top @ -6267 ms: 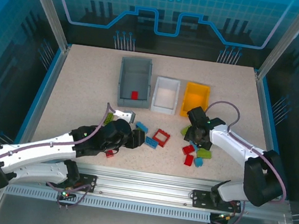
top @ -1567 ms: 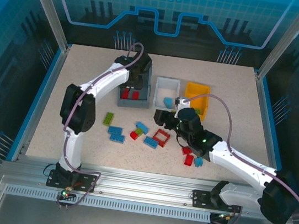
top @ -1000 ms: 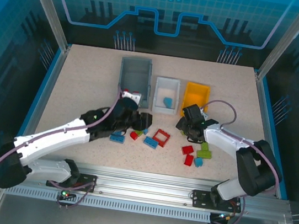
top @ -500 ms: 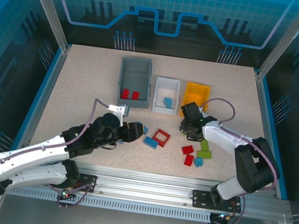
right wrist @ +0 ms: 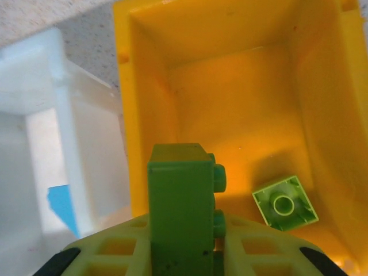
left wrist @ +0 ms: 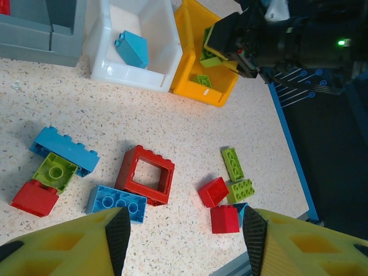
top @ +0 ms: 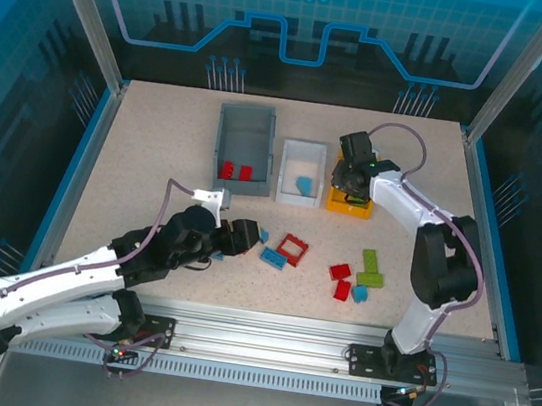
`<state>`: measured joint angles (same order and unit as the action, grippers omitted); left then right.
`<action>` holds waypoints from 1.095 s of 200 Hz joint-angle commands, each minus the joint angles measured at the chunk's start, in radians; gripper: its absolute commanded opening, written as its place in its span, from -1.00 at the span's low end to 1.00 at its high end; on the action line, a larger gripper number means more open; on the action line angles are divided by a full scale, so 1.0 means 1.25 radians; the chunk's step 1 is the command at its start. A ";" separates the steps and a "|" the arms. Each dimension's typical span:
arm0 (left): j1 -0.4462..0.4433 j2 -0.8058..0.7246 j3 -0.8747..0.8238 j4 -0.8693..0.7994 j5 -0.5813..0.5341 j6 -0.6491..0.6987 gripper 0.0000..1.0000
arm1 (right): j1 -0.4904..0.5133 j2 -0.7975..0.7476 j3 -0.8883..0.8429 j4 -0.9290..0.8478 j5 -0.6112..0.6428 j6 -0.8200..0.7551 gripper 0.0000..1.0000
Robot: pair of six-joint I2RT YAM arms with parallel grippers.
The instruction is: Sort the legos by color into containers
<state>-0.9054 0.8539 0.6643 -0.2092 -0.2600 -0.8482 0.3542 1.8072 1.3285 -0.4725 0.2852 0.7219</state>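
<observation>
Legos (left wrist: pixel 145 175) lie loose on the table (left wrist: pixel 172 121) beneath your left gripper (left wrist: pixel 181 230), its fingers spread and empty, while your right gripper (right wrist: pixel 183 248) pinches a lime green brick (right wrist: pixel 181 195) over the orange-yellow bin (right wrist: pixel 144 86), where another green brick (right wrist: pixel 284 207) lies.

Nothing legible here — no words, brands, numbers or signs can be read.

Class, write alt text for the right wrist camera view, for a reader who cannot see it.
The right gripper holds a green brick between its fingers, above the open orange-yellow bin. A smaller green brick lies on that bin's floor, and to the left stands the white bin with a blue brick inside.
</observation>
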 commanded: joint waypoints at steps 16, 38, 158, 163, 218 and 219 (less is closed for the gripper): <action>-0.004 -0.022 -0.017 -0.014 -0.020 -0.015 0.16 | -0.047 0.051 0.051 -0.047 -0.065 -0.028 -0.34; -0.004 -0.034 -0.030 0.027 -0.007 -0.010 0.19 | -0.050 0.062 0.059 -0.052 -0.080 -0.037 -0.18; 0.310 0.150 -0.008 -0.355 0.093 -0.177 0.68 | 0.307 -0.420 -0.312 0.251 -0.242 -0.324 0.42; 0.333 0.170 -0.010 -0.333 0.115 -0.176 0.69 | 0.324 -0.426 -0.324 0.256 -0.261 -0.322 0.43; 0.459 0.382 0.018 -0.178 0.197 -0.221 0.65 | 0.462 -0.461 -0.400 0.288 -0.318 -0.306 0.48; 0.460 0.386 0.019 -0.177 0.197 -0.220 0.65 | 0.463 -0.462 -0.401 0.288 -0.318 -0.305 0.48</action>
<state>-0.3588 1.2510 0.6537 -0.4980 -0.0761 -1.0958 0.8993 1.2621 0.8494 -0.1612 -0.0563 0.3496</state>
